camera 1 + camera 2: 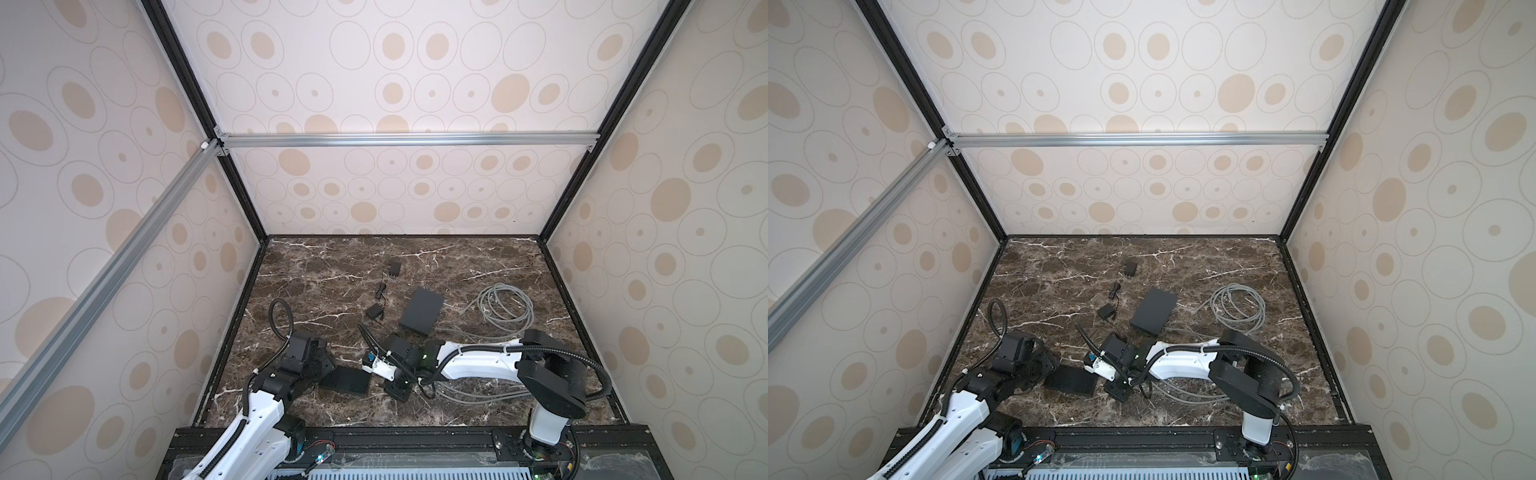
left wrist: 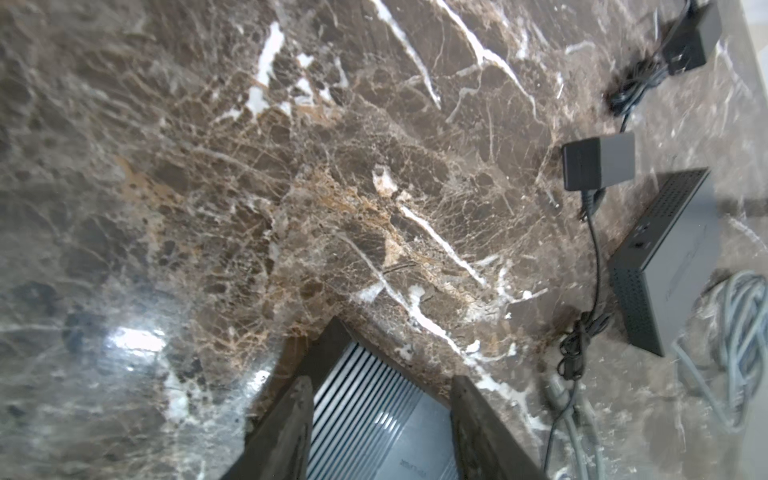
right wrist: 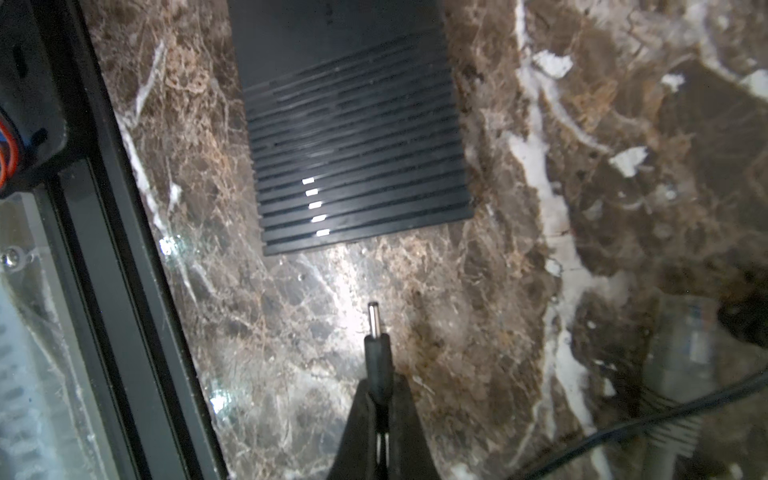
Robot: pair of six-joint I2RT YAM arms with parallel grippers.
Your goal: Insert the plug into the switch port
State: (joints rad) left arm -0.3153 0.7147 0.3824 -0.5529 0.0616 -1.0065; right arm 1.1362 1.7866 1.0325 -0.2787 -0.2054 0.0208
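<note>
Your right gripper (image 3: 380, 386) is clenched on the plug (image 3: 376, 336). The black sleeve sits between the fingers, and the thin metal tip sticks out past them toward the switch (image 3: 353, 145), near its ribbed edge but not touching. The switch is a flat black box with parallel ribs, lying on the marble table (image 3: 519, 291). One corner of it lies between the fingers of your left gripper (image 2: 380, 382); whether they press it I cannot tell.
</note>
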